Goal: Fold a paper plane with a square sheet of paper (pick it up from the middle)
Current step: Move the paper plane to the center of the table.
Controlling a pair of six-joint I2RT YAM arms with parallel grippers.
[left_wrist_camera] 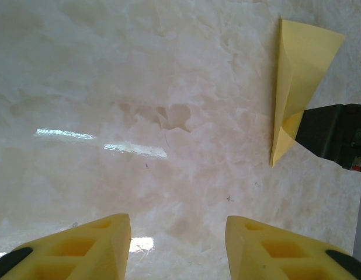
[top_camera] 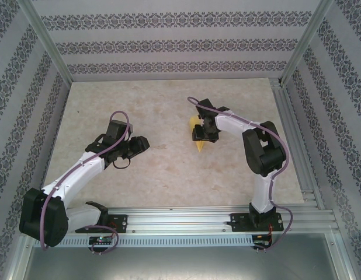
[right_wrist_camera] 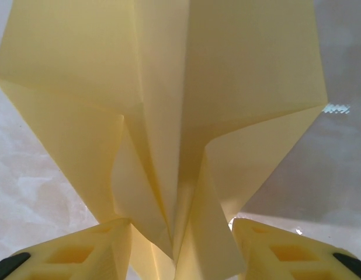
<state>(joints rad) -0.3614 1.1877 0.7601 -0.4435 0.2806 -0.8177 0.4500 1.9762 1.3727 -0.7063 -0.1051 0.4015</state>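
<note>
Desk [top_camera: 163, 175]: flat, beige marbled surface with glare patches; enclosure walls [top_camera: 169, 44]: grey floral-striped pattern on three sides; aluminium frame posts [top_camera: 47, 42] at far corners; slotted aluminium rail [top_camera: 186, 219] along near desk edge.

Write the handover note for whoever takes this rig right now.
Left end effector: open, empty, over bare table, apart from the paper.
Right end effector: fingers either side of the paper plane; a real grip cannot be confirmed.
Paper plane: just right of the table's middle, at the right end effector.
Done: sheet folded into a creased, pointed dart.
To do: probably final creasing or wing shaping, then release.
</note>
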